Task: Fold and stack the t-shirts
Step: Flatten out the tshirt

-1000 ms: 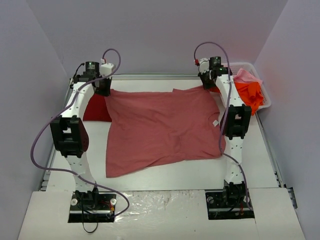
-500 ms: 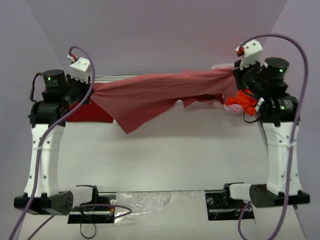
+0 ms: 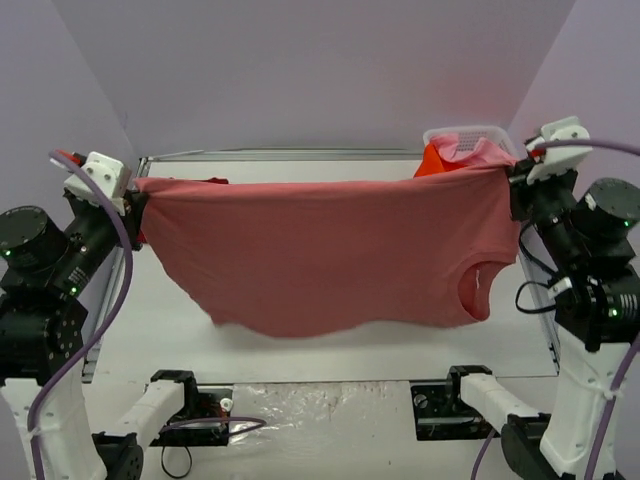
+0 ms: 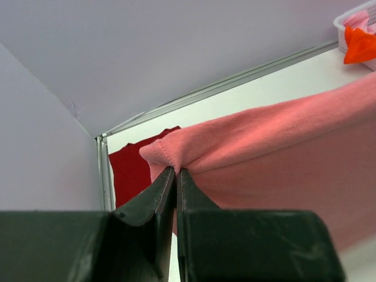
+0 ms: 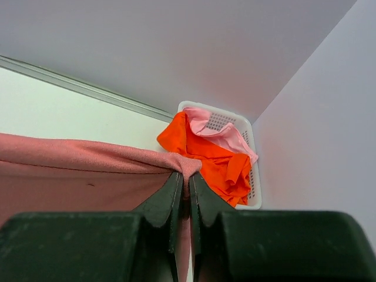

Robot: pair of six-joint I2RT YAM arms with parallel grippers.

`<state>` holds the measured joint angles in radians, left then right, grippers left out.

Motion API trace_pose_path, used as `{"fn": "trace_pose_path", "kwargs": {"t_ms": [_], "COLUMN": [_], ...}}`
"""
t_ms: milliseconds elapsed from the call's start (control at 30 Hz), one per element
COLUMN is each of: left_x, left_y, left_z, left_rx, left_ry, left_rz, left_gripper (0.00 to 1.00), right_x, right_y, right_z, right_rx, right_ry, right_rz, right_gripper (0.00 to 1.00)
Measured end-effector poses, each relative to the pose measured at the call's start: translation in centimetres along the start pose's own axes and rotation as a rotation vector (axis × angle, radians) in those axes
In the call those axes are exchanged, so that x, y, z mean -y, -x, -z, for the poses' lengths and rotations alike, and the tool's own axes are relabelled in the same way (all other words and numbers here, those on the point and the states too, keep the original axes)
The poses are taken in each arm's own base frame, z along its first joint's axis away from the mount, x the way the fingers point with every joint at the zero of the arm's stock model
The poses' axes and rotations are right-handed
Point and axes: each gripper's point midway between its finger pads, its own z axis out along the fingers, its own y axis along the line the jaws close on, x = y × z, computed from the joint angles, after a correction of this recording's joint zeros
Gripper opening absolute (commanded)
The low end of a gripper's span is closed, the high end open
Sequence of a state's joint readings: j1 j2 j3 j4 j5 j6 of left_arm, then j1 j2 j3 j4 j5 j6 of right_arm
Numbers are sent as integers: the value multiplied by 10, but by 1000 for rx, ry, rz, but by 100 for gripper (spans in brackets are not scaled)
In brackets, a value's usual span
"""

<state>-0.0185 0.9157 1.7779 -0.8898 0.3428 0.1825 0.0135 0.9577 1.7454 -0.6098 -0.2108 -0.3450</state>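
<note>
1. My L gripper (image 4: 176, 170) is pressed together, pinching one top corner of the rose-red t-shirt (image 3: 330, 250). It's raised at the left side, above the bench (image 3: 400, 345).
2. My R gripper (image 5: 187, 174) is pressed together too, pinching the opposite top corner, raised at the right side.
3. Shirt hangs stretched betw. both grippers. Top edge is taut & approx. level, the rest drapes down like a sheet. Neck opening shows at lower right in the top view. Bottom edge sags low toward the bench; can't tell if it touches.
4. Dark crimson t-shirt (image 4: 132, 170) lies flat on the bench at the far-left corner, behind the hanging shirt.
5. White basket (image 3: 470, 130) sits at the far-right corner w/ an orange t-shirt (image 5: 205, 153) & a light pink t-shirt (image 5: 217, 132) bunched inside, pink partly over orange.
</note>
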Motion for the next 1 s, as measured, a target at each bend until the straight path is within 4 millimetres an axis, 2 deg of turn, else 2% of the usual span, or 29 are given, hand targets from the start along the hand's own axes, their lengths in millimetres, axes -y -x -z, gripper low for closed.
{"fn": "trace_pose_path", "kwargs": {"t_ms": [100,167,267,367,500,600,700,800,900,1000], "left_x": [-8,-14,-21,-27,-30,-33,-41,-50,-59,-63], "left_y": [-10,-23,-49,-92,-155,-186,-185,-157,-106,-53], "left_z": [-31,-59,-103,-160,-224,-266,-301,-315,-307,-276], "left_rx": [-60,-112,-189,-302,-447,-521,-510,-448,-335,-221], "left_ry": [-1,-4,-16,-33,-55,-72,-67,-49,-22,1], "left_rz": [16,31,54,84,120,152,167,172,160,138], "left_gripper": [2,2,3,2,2,2,2,2,3,3], "right_x": [6,6,3,-6,-19,-22,-16,-3,14,28], "right_y": [-8,-24,-62,-111,-174,-198,-196,-165,-112,-63], "right_z": [-42,-77,-133,-185,-237,-271,-300,-312,-308,-283], "right_rx": [-60,-117,-219,-333,-462,-505,-485,-409,-287,-183], "right_ry": [4,18,46,81,124,137,122,87,38,-4], "right_rz": [4,6,3,-4,-8,-8,-3,6,15,16], "right_gripper": [0,0,0,0,0,0,0,0,0,0]}}
